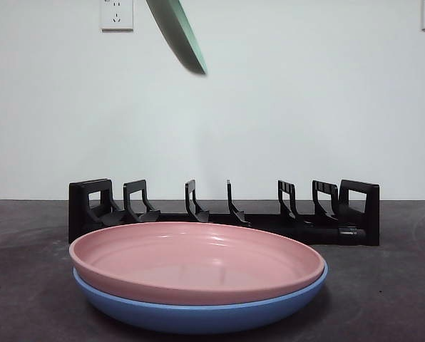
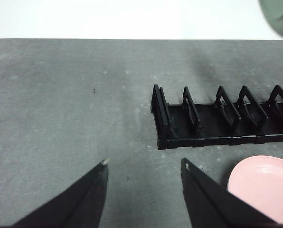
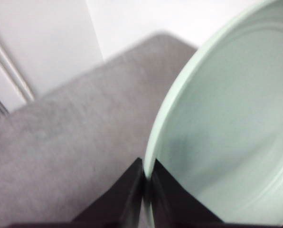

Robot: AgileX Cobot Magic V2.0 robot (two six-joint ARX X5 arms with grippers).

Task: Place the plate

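Placement not yet done — the right gripper [image 3: 145, 178] pinches the pale green plate [image 1: 178, 32] by its rim, high above the black dish rack [image 1: 223, 211]; left gripper [image 2: 144, 166] spread, idle.

I see two wall sockets [image 1: 117, 14] high on the white wall behind the table's far edge, one toward each far corner. The dark grey tabletop [image 2: 70, 109] is speckled with small pale flecks. White trim and a grey slatted object show at the left edge of my right wrist view.
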